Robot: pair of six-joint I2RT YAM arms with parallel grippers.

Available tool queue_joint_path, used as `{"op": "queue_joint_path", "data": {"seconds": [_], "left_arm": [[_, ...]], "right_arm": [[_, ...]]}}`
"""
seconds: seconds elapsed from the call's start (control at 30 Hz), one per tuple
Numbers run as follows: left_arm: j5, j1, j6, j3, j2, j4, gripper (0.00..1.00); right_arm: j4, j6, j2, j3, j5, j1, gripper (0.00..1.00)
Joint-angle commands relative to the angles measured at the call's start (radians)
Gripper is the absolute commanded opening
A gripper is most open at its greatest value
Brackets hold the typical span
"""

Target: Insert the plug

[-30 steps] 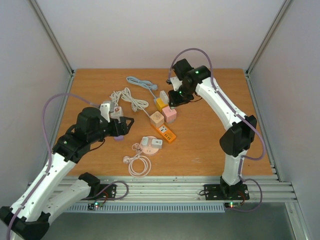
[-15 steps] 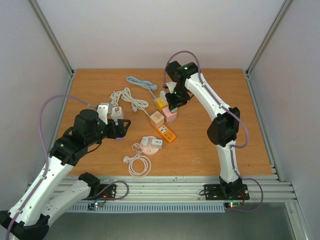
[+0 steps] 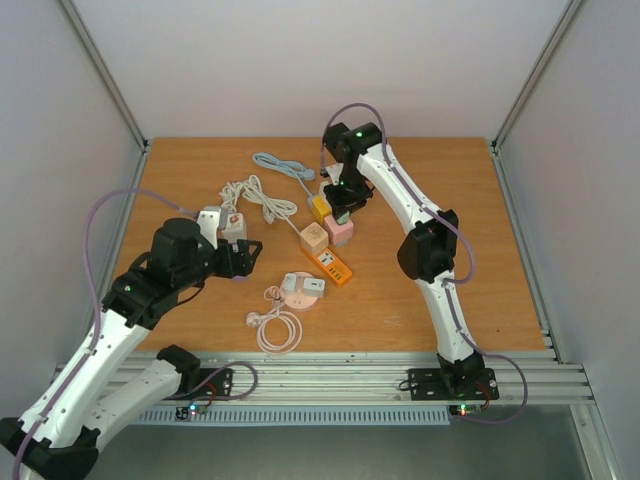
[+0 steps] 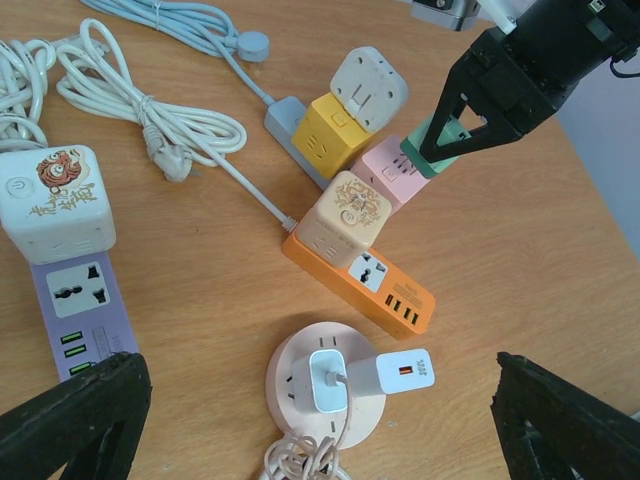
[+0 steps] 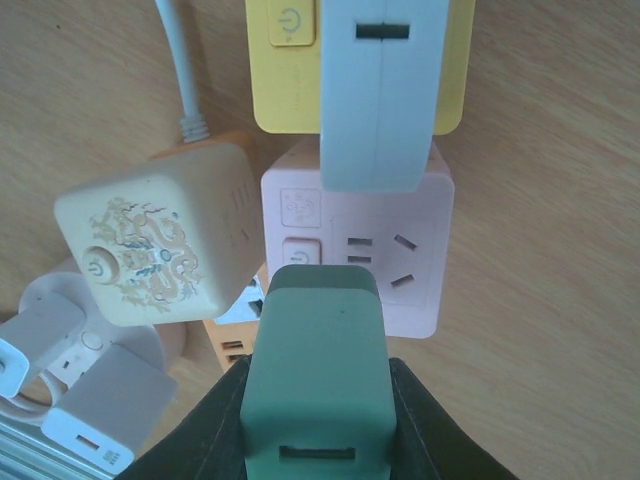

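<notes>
Wooden table (image 3: 430, 190) fills the booth floor. The right gripper (image 3: 342, 206) is clamped on the green plug (image 5: 320, 370), poised just over the pink socket cube (image 5: 405, 250); contact is hard to judge. The left gripper (image 3: 245, 258) hangs spread wide near the purple strip (image 4: 80, 300).

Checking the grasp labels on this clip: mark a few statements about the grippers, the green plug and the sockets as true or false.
1. The right gripper is shut on the green plug. True.
2. The green plug is seated in the pink cube socket. False: the cube's holes show bare beside the held plug.
3. The left gripper holds the white charger. False: it is open and empty; the charger sits in the round pink socket.
4. The beige cube sits on the orange strip. True.
</notes>
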Motion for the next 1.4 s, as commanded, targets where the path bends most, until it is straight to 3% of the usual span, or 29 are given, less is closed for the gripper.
{"op": "queue_joint_path", "data": {"seconds": [0.0,1.37], "left_arm": [[-0.016,-0.002,0.027,-0.014,0.011,0.011,0.93],[-0.044,-0.002,0.03,-0.027,0.022,0.009,0.93]], "right_arm": [[-0.041,0.002,0.029,0.035,0.023,-0.001,0.06],[-0.004,0.057,0.103,0.046,0.044,-0.011,0.02]]}}
